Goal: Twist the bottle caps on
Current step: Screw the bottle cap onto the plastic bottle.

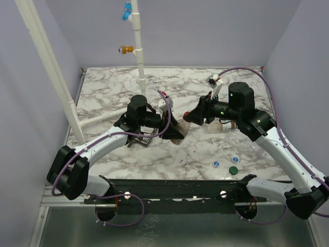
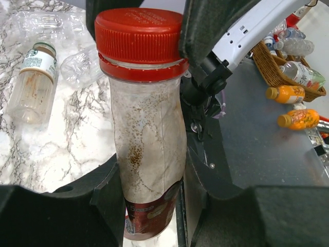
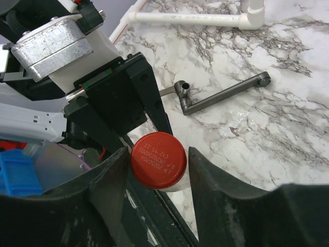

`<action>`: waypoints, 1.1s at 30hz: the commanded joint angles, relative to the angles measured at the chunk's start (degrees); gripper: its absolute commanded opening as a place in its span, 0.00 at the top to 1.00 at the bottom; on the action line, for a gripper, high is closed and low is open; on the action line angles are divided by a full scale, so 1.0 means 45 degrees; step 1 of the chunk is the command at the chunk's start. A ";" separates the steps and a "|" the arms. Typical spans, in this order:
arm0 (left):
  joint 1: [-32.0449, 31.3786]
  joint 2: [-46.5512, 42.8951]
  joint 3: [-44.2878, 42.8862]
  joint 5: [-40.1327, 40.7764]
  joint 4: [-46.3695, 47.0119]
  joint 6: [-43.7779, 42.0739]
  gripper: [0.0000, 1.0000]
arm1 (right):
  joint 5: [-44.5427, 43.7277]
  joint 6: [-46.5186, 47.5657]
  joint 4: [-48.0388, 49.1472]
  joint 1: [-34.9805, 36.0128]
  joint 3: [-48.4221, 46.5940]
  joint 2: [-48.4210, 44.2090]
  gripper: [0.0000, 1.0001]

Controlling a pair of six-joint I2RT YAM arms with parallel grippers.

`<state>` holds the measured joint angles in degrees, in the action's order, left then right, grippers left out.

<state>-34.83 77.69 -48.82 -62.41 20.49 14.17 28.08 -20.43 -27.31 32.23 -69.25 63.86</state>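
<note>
Our left gripper held the bottle clamped over the middle of the table. Our right gripper straddled its red cap; we couldn't tell if it gripped.

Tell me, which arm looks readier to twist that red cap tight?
Right. The right gripper flanks the red cap; the left gripper is busy clamping the bottle.
</note>
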 commanded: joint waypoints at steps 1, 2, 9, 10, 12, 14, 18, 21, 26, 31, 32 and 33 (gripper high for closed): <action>0.0062 0.0000 0.0143 -0.0382 0.0422 0.0131 1.00 | 0.0315 0.0191 0.0060 0.0009 -0.0064 0.0103 0.52; 0.0064 0.0011 0.0145 -0.0309 0.0437 0.0122 1.00 | 0.0288 0.0194 0.0007 0.0010 -0.0074 0.0164 0.57; -0.0017 -0.0323 0.0170 0.3319 0.0409 -0.0096 1.00 | -0.0367 -0.0360 -0.0458 0.0026 -0.0035 0.0615 0.77; -0.0093 -0.0398 0.0170 0.4095 0.0407 -0.0107 1.00 | -0.0526 -0.0476 -0.0524 0.0026 -0.0030 0.0681 0.78; -0.0414 -0.0607 0.0204 0.5816 0.0407 -0.0472 1.00 | -0.1039 -0.0802 -0.0676 0.0026 -0.0038 0.0838 0.77; -0.0907 -0.0774 0.0134 0.7503 0.0403 -0.0996 1.00 | -0.1583 -0.1178 -0.0886 0.0026 -0.0113 0.1097 0.78; -0.2371 -0.0717 -0.0246 1.1366 0.0368 -0.2058 1.00 | -0.2873 -0.1999 -0.1734 0.0039 -0.0633 0.1973 0.82; -0.3628 -0.0362 -0.0618 1.4413 0.0368 -0.3240 1.00 | -0.3496 -0.2635 -0.2010 0.0045 -0.0807 0.2400 0.83; -0.4633 0.0343 -0.1092 1.6699 0.0499 -0.4431 1.00 | -0.4265 -0.3469 -0.2386 0.0065 -0.1111 0.2970 0.84; -0.4702 0.0430 -0.1006 1.6433 0.0526 -0.4698 1.00 | -0.4846 -0.3944 -0.2552 0.0065 -0.1365 0.3103 0.77; -0.4685 0.0365 -0.0900 1.6273 0.0512 -0.4751 1.00 | -0.4986 -0.4012 -0.2493 0.0065 -0.1378 0.3030 0.73; -0.4654 0.0300 -0.0782 1.6032 0.0455 -0.4793 1.00 | -0.5105 -0.4052 -0.2474 0.0065 -0.1418 0.2938 0.64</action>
<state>-54.83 80.36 -49.39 8.54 14.09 -2.33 7.92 -35.00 -33.58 31.40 -74.87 76.44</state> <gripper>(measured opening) 0.412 0.405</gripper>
